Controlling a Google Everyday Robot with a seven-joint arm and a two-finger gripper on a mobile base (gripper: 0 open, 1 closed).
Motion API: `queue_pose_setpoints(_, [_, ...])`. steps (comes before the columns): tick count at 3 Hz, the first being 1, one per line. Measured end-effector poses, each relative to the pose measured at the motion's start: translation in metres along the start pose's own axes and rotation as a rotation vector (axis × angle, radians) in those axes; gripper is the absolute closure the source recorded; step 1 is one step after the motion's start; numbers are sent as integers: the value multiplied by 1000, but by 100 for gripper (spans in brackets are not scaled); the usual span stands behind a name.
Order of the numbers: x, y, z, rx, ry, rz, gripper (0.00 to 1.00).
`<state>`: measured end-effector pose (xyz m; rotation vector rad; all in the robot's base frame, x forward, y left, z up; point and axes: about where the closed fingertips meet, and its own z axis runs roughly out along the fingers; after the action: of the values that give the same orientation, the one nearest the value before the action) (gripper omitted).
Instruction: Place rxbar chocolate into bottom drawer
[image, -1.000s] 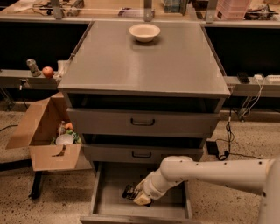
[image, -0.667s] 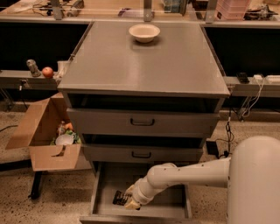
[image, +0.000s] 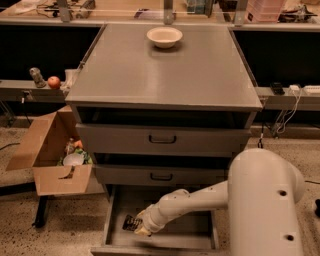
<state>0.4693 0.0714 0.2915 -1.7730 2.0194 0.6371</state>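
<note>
Closest thing in shot is the robot's big pale arm (image: 265, 200), coming in from the lower right and stretching left and down into the cabinet. At its end the gripper (image: 141, 228) is inside the bottom drawer (image: 186, 236), low over the grey floor in the front-left part. The jaws look clamped narrow on the rxbar chocolate (image: 131, 222). The dark bar sticks out to the left of the jaws, tilted, and I can't tell if its far end touches the drawer floor. The drawer is pulled out, with its left wall just beyond the bar.

Right above the jaws is the middle drawer (image: 161, 176), pushed in, black handle centred. Above that is the top drawer (image: 162, 139), same look.

Well off to the left of the jaws and a bit higher, an open cardboard box (image: 47, 150) sits on the speckled floor with some odds and ends in it.

Further back and way up from the jaws is the flat grey cabinet top (image: 165, 75), with a cream bowl (image: 164, 36) near its far edge. Up and left, a red apple (image: 54, 81) sits on a side ledge.
</note>
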Motion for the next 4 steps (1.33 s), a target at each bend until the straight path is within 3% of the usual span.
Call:
queue_pose_setpoints(1, [-5, -17, 33, 42, -29, -12, 100])
queue_pose_setpoints(2, [-12, -28, 66, 48, -54, -16, 100])
queue_pose_setpoints(3, [-15, -40, 89, 48, -93, 3, 82])
queue_pose_setpoints(4, [-16, -46, 93, 54, -101, 7, 59])
